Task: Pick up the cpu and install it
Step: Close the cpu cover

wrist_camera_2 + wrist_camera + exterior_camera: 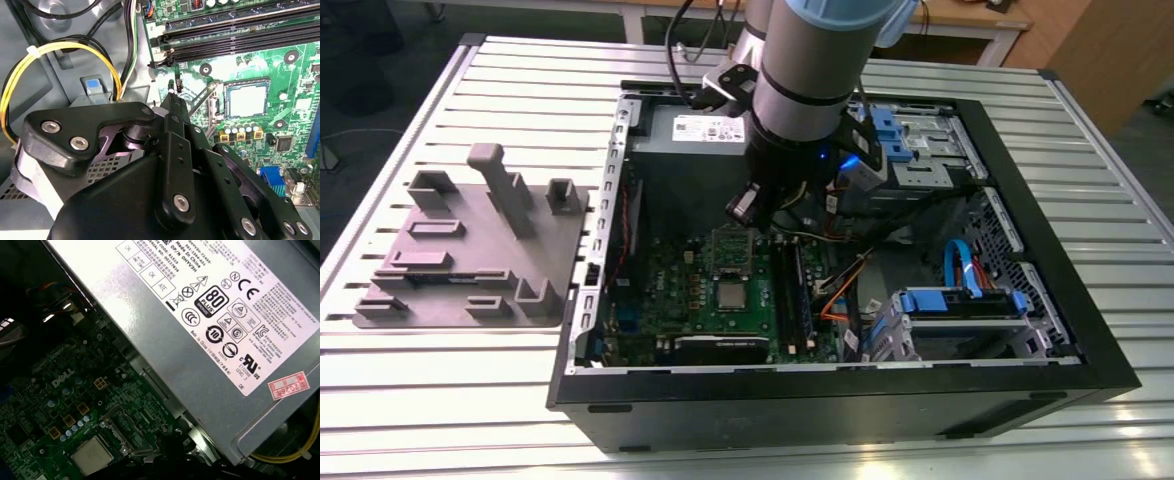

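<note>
The gripper (173, 100) was closed, with nothing held. The cpu (245, 98) lay seated in the socket (224, 103), ahead of the fingertips and apart from them. A careless descent could be judged to strike the motherboard (280, 65) or snag the yellow cables (60, 47) beside the hand.

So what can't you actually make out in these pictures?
1. Exterior view: the arm hides part of the grey power box and whatever lies behind it.
2. Second wrist view: the end effector covers the near part of the green board.
3. First wrist view: the power box runs off the edges and blocks the board behind it.
4. The chip lies on the board; whether it is locked down cannot be told.
</note>
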Available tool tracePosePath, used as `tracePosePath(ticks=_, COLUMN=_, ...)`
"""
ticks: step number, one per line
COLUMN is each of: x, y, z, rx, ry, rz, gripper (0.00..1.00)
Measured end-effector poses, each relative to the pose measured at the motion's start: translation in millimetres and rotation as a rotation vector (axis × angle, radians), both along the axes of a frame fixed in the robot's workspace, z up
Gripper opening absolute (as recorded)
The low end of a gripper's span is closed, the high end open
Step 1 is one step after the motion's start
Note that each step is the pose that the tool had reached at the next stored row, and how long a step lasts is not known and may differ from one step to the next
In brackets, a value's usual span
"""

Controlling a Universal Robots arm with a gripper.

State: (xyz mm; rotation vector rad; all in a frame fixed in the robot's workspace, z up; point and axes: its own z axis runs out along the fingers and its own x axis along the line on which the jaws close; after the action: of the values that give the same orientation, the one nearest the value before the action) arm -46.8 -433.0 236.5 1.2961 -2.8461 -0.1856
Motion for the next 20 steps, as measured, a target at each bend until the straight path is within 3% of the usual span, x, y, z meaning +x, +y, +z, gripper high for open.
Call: tracePosePath(ticks=20, x=-4.5, y=0.2, z=7.7, rx=-0.0018, ry=0.0, rz=0.005, gripper=0.1)
